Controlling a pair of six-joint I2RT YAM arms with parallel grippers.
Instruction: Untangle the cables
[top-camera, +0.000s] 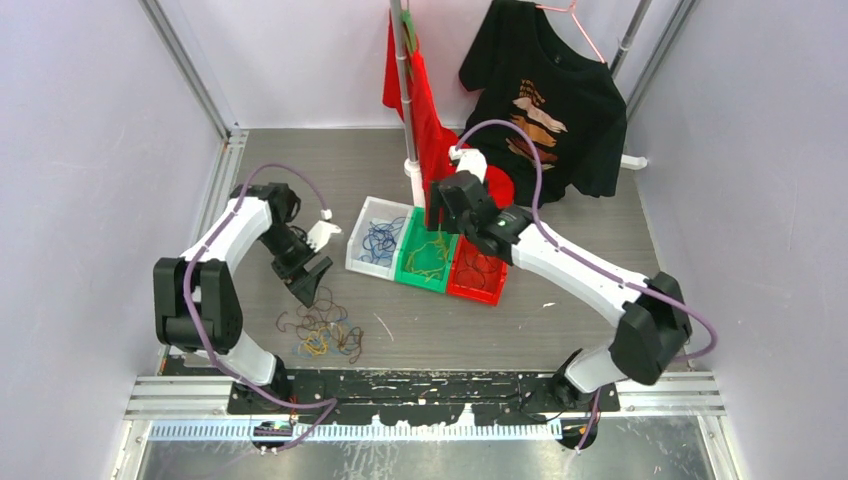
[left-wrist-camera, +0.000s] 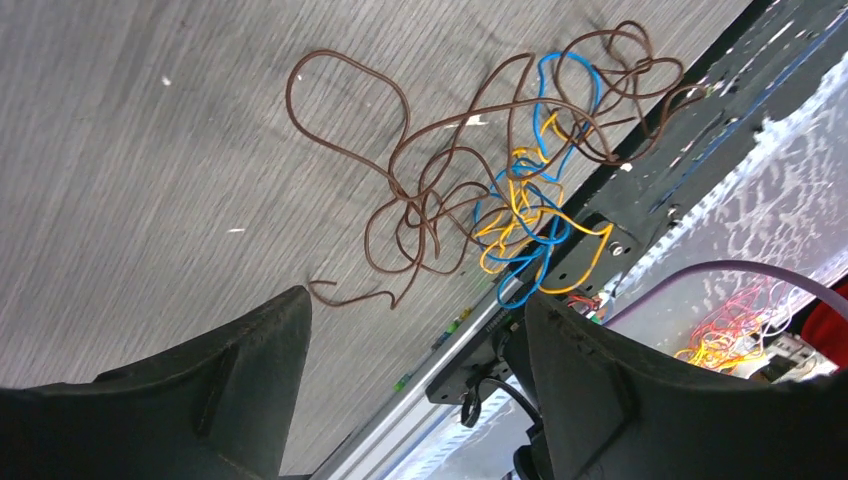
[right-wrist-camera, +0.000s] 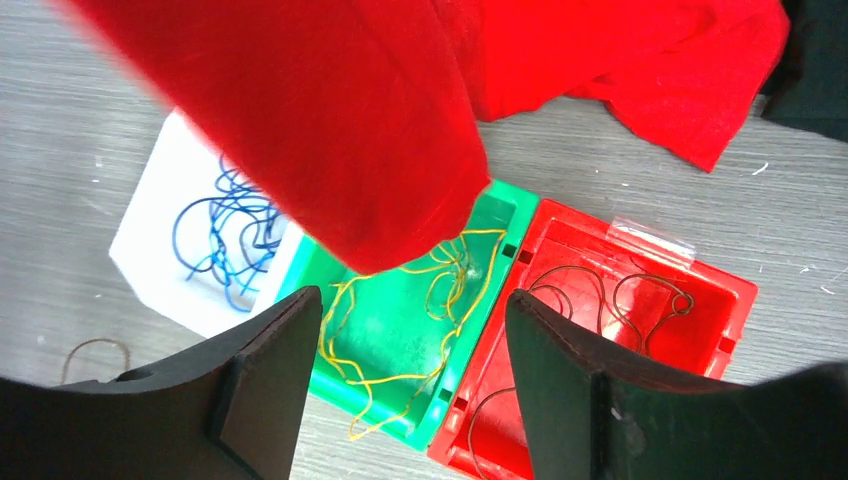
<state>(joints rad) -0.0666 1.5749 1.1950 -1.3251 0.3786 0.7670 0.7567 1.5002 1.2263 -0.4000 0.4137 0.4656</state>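
Note:
A loose tangle of brown, blue and yellow cables (top-camera: 322, 335) lies on the grey table near the front edge. In the left wrist view the cables (left-wrist-camera: 500, 190) lie spread just beyond my left gripper (left-wrist-camera: 417, 300), which hovers over them, open and holding nothing. My right gripper (right-wrist-camera: 412, 300) stands open and empty above the green bin (right-wrist-camera: 400, 325), where yellow cables (right-wrist-camera: 455, 275) lie, one strand hanging over the near rim. Blue cables (right-wrist-camera: 225, 235) fill the white bin (right-wrist-camera: 150, 240). Thin brown cables (right-wrist-camera: 610, 295) lie in the red bin (right-wrist-camera: 580, 250).
The three bins (top-camera: 428, 255) stand side by side mid-table. A red cloth (right-wrist-camera: 340, 120) hangs from a pole (top-camera: 405, 90) over the bins, covering part of the green one. A black T-shirt (top-camera: 545, 100) hangs at the back right. A black metal rail (left-wrist-camera: 660, 170) borders the tangle.

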